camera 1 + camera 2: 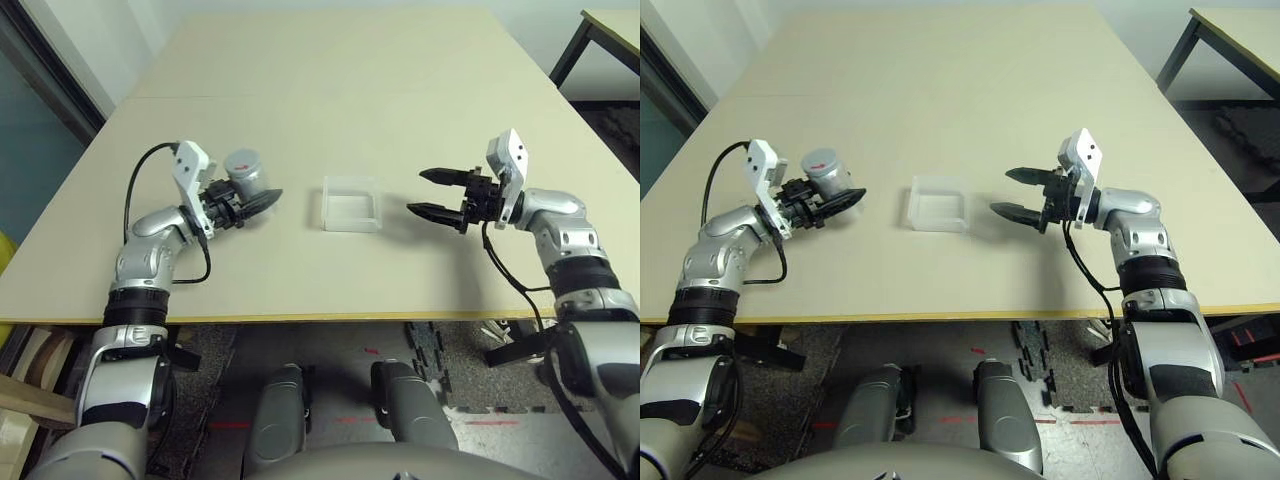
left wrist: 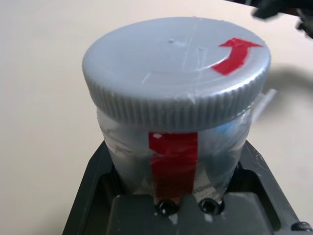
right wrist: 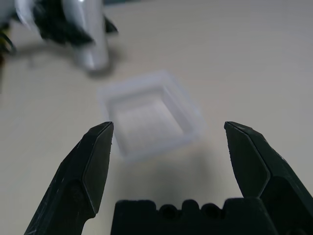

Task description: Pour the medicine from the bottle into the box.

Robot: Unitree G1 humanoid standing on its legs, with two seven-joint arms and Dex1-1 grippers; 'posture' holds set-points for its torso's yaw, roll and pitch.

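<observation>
A beige table (image 1: 330, 60) fills the head view; at centre sits the box (image 1: 351, 203), a shallow clear plastic tray; left of centre, the left gripper (image 1: 262, 201) is clamped around the bottle (image 1: 243, 174), upright, its grey cap (image 2: 176, 68) on, marked with a red arrow; a red strip runs down the bottle's side; right of centre, the right gripper (image 1: 428, 193) has its black fingers (image 3: 95, 166) spread wide, holding nothing, pointing toward the box, apart from it.
</observation>
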